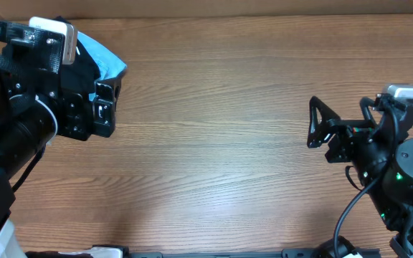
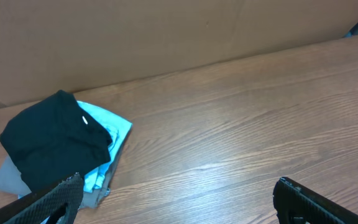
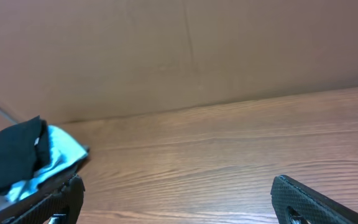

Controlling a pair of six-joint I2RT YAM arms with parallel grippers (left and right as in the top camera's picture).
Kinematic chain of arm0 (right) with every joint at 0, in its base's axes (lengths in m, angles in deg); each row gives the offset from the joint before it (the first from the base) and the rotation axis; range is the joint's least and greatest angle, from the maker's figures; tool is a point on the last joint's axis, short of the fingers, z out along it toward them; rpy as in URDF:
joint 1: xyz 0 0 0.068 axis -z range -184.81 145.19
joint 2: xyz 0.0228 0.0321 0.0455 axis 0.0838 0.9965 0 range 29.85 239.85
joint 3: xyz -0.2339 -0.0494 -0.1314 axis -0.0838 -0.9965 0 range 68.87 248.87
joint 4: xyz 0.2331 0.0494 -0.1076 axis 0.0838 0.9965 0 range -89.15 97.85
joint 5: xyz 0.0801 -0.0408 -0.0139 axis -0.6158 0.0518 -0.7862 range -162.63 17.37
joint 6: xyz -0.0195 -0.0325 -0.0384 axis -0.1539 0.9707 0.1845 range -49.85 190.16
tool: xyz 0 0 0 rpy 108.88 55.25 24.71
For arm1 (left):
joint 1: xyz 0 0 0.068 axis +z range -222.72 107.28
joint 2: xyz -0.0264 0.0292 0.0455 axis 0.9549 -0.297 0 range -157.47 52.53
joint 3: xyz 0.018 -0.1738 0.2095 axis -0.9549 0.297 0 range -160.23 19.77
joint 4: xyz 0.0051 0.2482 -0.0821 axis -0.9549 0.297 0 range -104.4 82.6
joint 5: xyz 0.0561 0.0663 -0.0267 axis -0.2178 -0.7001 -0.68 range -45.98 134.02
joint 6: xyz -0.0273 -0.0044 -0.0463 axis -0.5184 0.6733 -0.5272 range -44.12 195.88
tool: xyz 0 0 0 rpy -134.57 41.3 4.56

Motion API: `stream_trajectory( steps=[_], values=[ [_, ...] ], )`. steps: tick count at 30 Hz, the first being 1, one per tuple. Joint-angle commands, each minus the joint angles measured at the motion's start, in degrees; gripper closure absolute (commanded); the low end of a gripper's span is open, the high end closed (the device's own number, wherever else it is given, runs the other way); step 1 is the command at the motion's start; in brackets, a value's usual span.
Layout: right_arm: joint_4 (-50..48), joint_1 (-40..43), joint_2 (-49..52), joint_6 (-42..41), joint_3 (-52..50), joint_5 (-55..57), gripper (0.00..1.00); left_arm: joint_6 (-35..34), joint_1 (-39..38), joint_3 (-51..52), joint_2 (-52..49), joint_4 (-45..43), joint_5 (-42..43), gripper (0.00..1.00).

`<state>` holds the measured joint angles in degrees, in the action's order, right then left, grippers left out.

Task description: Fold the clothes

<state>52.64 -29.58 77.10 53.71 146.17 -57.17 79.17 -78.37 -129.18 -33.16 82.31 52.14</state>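
1. The black T-shirt (image 2: 55,140) lies bunched on top of a small heap of clothes at the lower left of the left wrist view. A small white tag shows at its upper right edge.
2. It looks soft, light and limp, so it will likely sag and drape once lifted and hold no shape of its own. A pinch on a raised fold or on the edge near the tag seems the best hold.
3. A light blue shirt (image 2: 110,130) lies directly under it, touching, and a grey garment (image 2: 8,177) peeks out at the heap's lower left. A deep pinch could drag either one along.
4. The left tool (image 1: 106,109), at the upper left of the overhead view, is spread wide and holds nothing. It hovers high above the bench, and its arm hides part of the pile from above.
5. The right tool (image 1: 312,123), at the right of the overhead view, also gapes wide and empty, well apart from the clothes.
6. The wood-grain bench (image 1: 214,143) stretches between the tools, and a cardboard wall (image 2: 166,37) stands close behind the heap.
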Motion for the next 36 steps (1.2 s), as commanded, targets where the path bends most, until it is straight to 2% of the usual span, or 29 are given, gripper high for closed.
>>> stream_trajectory(
  steps=[1, 7, 15, 18, 21, 25, 36],
  values=[
    [-0.3, 0.2, -0.5, 0.4, 0.3, 6.8, 0.00, -0.7, -0.4, 0.0, -0.1, 0.1, 0.7, 0.00],
    [-4.9, 4.2, -4.1, 0.4, -6.9, 7.1, 0.00, -0.7, -0.4, 0.0, -0.1, 0.1, 0.7, 0.00],
    [-20.5, 16.5, -13.9, 0.5, -28.4, -11.0, 0.00, -0.7, -0.4, 0.0, -0.1, 0.1, 0.7, 0.00],
    [-28.3, 19.8, -17.7, 4.4, -37.0, -20.0, 0.00, -0.7, -0.4, 0.0, -0.1, 0.1, 0.7, 0.00],
    [-35.9, 23.5, -22.4, 4.9, -46.1, -26.5, 0.00, -0.7, -0.4, 0.0, -0.1, 0.1, 0.7, 0.00],
    [-37.9, 26.3, -28.2, 2.9, -54.1, -27.2, 0.00, -0.7, -0.4, 0.0, -0.1, 0.1, 0.7, 0.00],
    [-39.3, 27.2, -43.6, 3.0, -66.1, -23.0, 0.00, -0.7, -0.4, 0.0, -0.1, 0.1, 0.7, 0.00]
  ],
)
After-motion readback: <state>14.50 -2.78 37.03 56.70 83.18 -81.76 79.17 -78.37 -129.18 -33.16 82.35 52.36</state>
